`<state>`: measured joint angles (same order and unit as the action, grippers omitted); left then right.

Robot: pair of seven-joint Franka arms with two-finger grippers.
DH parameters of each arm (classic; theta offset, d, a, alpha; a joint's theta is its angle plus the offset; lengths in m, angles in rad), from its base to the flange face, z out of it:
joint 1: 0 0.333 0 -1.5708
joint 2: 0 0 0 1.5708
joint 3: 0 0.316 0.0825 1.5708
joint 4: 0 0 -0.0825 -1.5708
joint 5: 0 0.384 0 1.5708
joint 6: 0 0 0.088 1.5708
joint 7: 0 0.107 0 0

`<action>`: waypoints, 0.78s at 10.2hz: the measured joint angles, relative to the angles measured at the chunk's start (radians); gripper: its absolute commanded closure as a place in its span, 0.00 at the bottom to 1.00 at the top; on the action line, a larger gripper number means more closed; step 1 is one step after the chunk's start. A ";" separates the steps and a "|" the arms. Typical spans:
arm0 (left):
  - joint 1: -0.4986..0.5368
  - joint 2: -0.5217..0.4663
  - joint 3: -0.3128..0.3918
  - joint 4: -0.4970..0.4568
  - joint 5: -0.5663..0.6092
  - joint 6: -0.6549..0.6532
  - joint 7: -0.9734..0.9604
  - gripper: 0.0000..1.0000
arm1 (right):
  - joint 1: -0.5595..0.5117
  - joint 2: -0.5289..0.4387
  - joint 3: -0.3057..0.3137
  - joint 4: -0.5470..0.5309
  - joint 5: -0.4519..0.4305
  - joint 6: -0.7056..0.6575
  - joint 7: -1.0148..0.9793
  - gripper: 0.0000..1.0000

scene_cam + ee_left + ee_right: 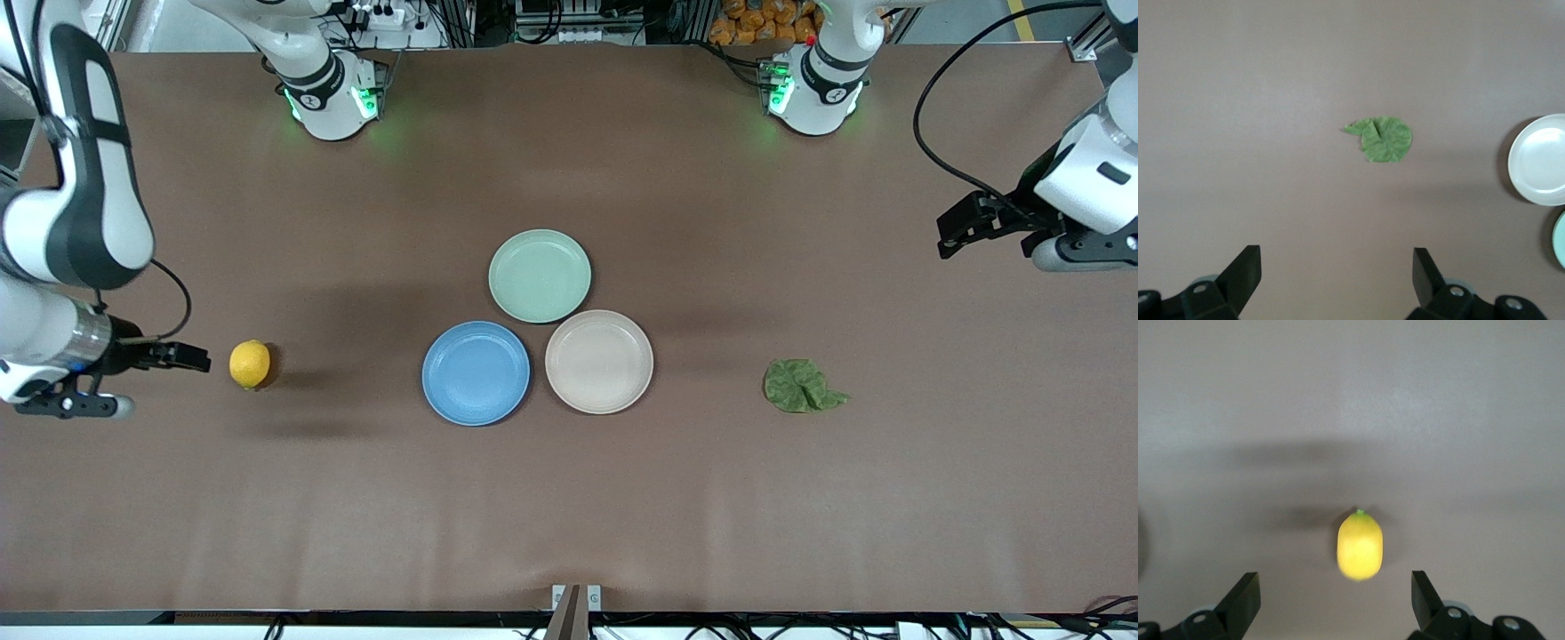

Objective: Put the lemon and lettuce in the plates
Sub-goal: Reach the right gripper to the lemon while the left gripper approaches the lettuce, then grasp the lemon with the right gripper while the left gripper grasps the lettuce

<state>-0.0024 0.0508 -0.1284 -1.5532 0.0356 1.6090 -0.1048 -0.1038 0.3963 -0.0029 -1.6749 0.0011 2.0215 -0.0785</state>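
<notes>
The lemon (250,364) lies on the brown table (569,498) at the middle left of the front frame, toward the right arm's end, well apart from the plates. The right gripper (182,357) hangs just beside it at the left edge of the frame, fingers spread wide and holding nothing; in the right wrist view the lemon (1359,546) sits between the open fingers (1245,597). The lettuce (802,386) lies flat at the middle right of the front frame, toward the left arm's end. The left gripper (956,233) hovers at the upper right, fingers wide apart and empty, with the lettuce (1381,138) at the centre of its wrist view. The blue plate (476,372), beige plate (599,361) and green plate (540,275) cluster at the centre, all bare.
</notes>
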 measured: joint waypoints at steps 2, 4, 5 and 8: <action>0.010 0.071 0.004 -0.010 0.000 0.026 0.015 0.00 | -0.016 0.034 -0.002 -0.147 0.000 0.216 -0.024 0.00; 0.012 0.155 0.004 -0.013 0.000 0.082 0.021 0.00 | -0.027 0.087 -0.003 -0.253 0.000 0.347 -0.025 0.00; 0.011 0.188 0.004 -0.015 0.000 0.106 0.022 0.00 | -0.027 0.116 -0.003 -0.261 0.000 0.361 -0.025 0.00; 0.008 0.253 0.002 -0.037 0.000 0.175 0.022 0.00 | -0.027 0.144 -0.001 -0.259 0.001 0.368 -0.025 0.69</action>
<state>0.0057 0.3034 -0.1260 -1.5902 0.0356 1.7842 -0.0832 -0.1311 0.5398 -0.0034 -1.9341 0.0026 2.3894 -0.1036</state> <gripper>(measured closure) 0.000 0.000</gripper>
